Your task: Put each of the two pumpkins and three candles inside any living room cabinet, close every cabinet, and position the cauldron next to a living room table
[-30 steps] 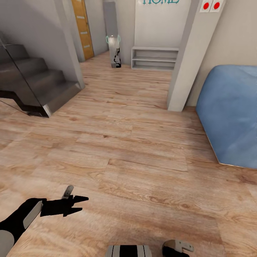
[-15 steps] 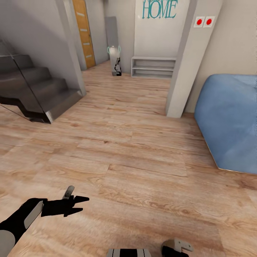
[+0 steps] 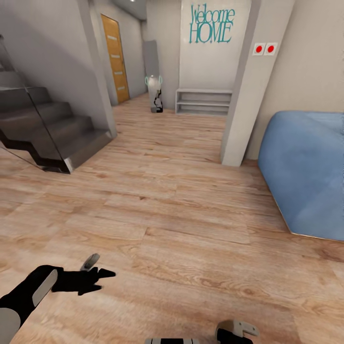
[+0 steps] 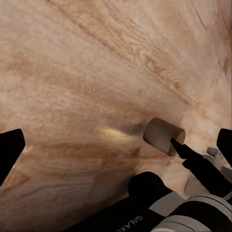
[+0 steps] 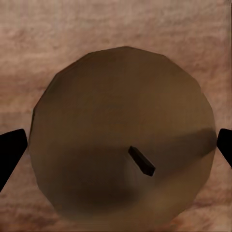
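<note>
The robot stands on a wooden floor [image 3: 191, 229] in an open hallway. Ahead, a dark staircase [image 3: 43, 134] sits at the left, an orange door [image 3: 116, 57] lies beyond it, and a low grey shelf [image 3: 203, 101] stands under a teal "Welcome HOME" sign [image 3: 211, 25]. A blue beanbag [image 3: 306, 172] fills the right side, beside a pillar [image 3: 246, 86] with two red buttons. The left end effector [image 3: 98, 280] hangs low over the floor, its fingers spread with nothing between them. In the right wrist view, a candle [image 5: 123, 133] shows end-on, wick up, between the dark fingertips of the right end effector [image 5: 116, 147], which appears clamped around it. The left wrist view catches that same candle near the right arm.
</note>
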